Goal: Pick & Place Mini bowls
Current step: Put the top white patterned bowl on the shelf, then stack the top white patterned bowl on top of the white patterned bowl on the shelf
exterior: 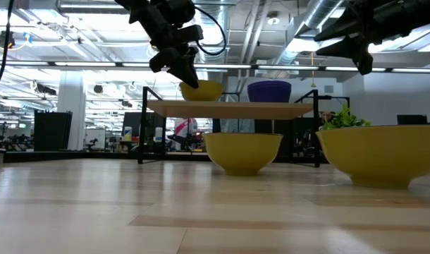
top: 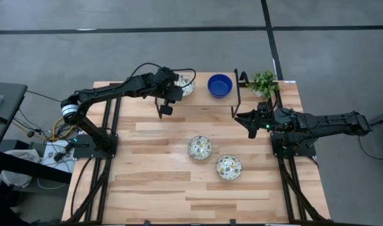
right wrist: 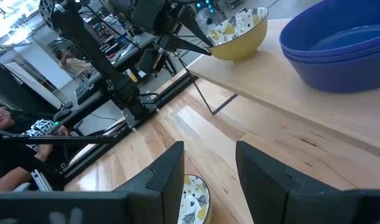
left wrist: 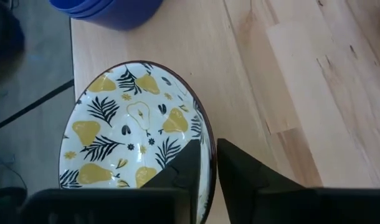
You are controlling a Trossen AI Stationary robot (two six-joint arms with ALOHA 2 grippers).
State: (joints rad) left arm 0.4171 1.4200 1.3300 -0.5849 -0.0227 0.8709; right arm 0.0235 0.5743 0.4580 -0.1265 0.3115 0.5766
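A patterned mini bowl (left wrist: pixel 137 134), yellow outside, stands on its base on the raised wooden shelf (top: pixel 204 100) at the table's far side. My left gripper (left wrist: pixel 209 152) is open at this bowl's rim, one finger over the inside and one outside. Beside it on the shelf three blue mini bowls (right wrist: pixel 339 50) sit stacked. Two more patterned bowls (top: pixel 199 147) (top: pixel 228 167) rest on the table. My right gripper (right wrist: pixel 209 155) hangs open in the air off the shelf's right end (top: pixel 245 122), holding nothing.
A small green plant (top: pixel 264 81) stands at the far right corner just past the shelf's right end. The shelf's thin black legs (top: pixel 237 94) rise from the table. A person (right wrist: pixel 9 143) sits beyond the table's left side. Bare wood stretches along the near edge.
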